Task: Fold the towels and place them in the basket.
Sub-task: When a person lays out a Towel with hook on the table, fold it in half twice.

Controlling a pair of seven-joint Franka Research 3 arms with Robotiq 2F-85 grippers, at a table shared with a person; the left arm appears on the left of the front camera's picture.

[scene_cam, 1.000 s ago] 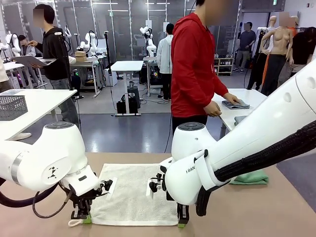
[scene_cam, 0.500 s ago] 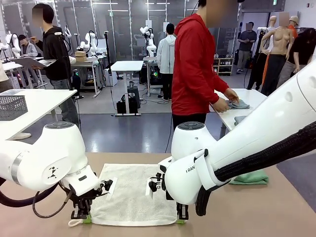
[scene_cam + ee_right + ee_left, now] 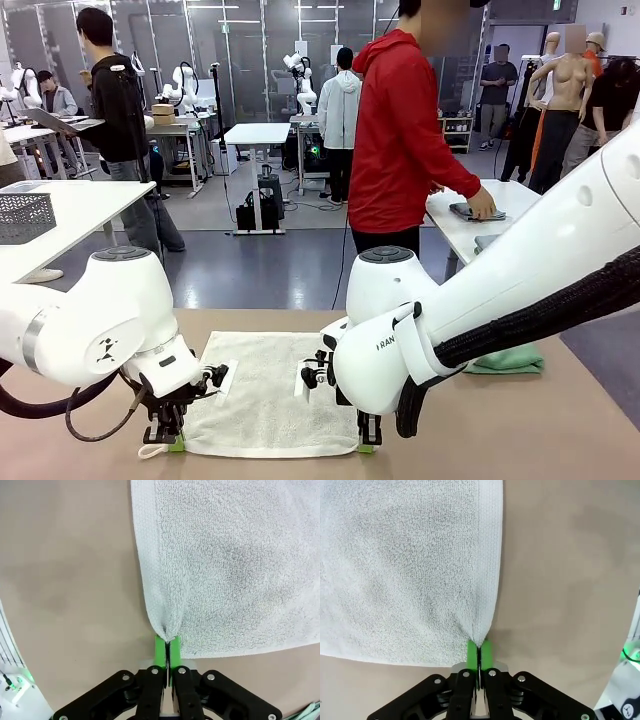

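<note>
A cream-white towel (image 3: 265,385) lies spread flat on the brown table. My left gripper (image 3: 172,441) is shut on its near left corner; the left wrist view shows the green pads (image 3: 480,653) pinching the towel's (image 3: 405,565) hem. At the near right corner my right gripper (image 3: 366,446) is shut on the cloth too, and in the right wrist view its pads (image 3: 167,647) pinch a small fold of the towel (image 3: 230,565). A folded mint green towel (image 3: 508,360) rests on the table to the right, partly hidden behind my right arm. The basket is in view.
A person in a red top (image 3: 405,130) stands beyond the table's far edge, turned to a white side table (image 3: 470,225) at the right. Bare brown tabletop (image 3: 520,430) surrounds the towel. A wire basket (image 3: 25,215) sits on another white table at far left.
My right gripper has stayed closed on the towel's near right corner. The person has shifted their hands on the side table. The left arm has not moved.
</note>
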